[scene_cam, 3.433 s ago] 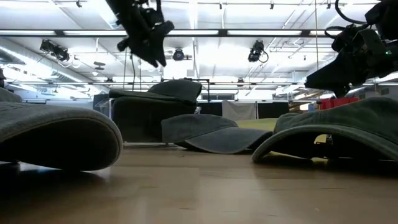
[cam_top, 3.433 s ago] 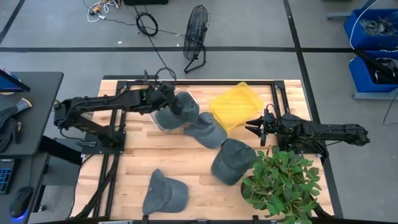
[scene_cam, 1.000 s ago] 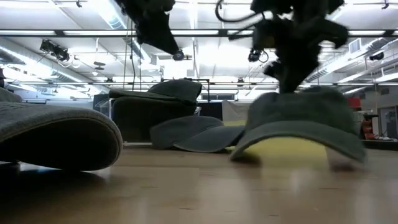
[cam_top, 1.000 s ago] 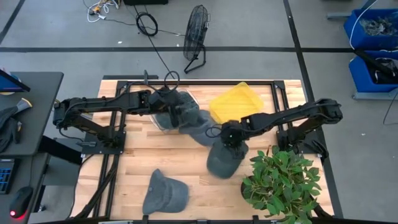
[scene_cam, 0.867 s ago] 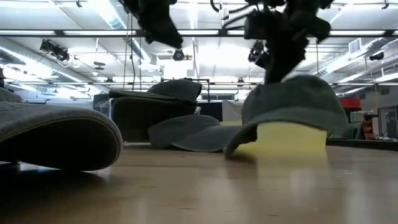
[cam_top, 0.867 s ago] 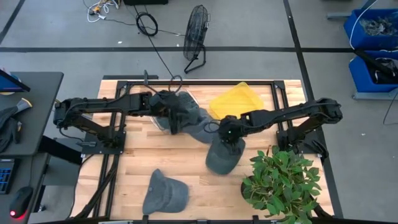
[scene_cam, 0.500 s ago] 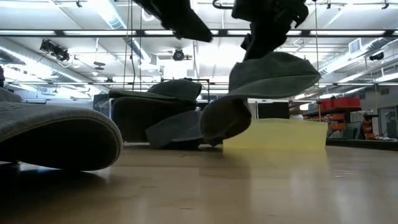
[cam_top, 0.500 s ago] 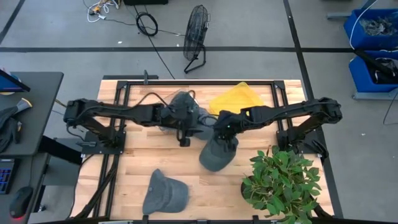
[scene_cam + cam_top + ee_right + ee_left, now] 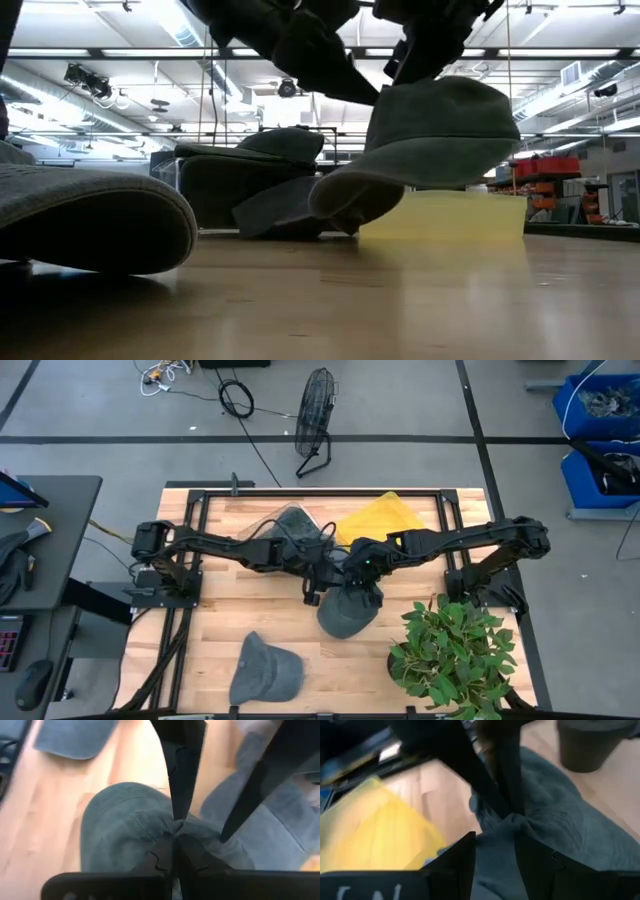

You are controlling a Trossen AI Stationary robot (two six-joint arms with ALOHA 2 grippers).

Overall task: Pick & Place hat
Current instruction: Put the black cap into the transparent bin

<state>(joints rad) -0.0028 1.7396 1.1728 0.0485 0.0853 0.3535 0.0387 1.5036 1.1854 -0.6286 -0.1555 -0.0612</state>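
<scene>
- So, high view first: our right gripper (image 9: 352,575) is pinching the crown of a grey-green fabric baseball cap (image 9: 345,612) over the middle of the wooden slat table (image 9: 215,620), with the left gripper (image 9: 313,593) right beside it at the cap's edge. We can't tell from up here whether the left one is spread or pressed together.
- Low view: the cap hangs clear of the table, brim tilted down, in front of the yellow plastic tray (image 9: 450,215). Another cap sits on a clear bin (image 9: 225,190) behind.
- Left wrist view: our left fingers (image 9: 457,860) look spread, close to the cap cloth but not gripping it.
- Right wrist view: our right fingers (image 9: 172,852) are pressed together on a bunched fold of the crown.
- We'd say we're mid-carry or heading into a handover. Next, the left needs a firm bite before the right lets go.
</scene>
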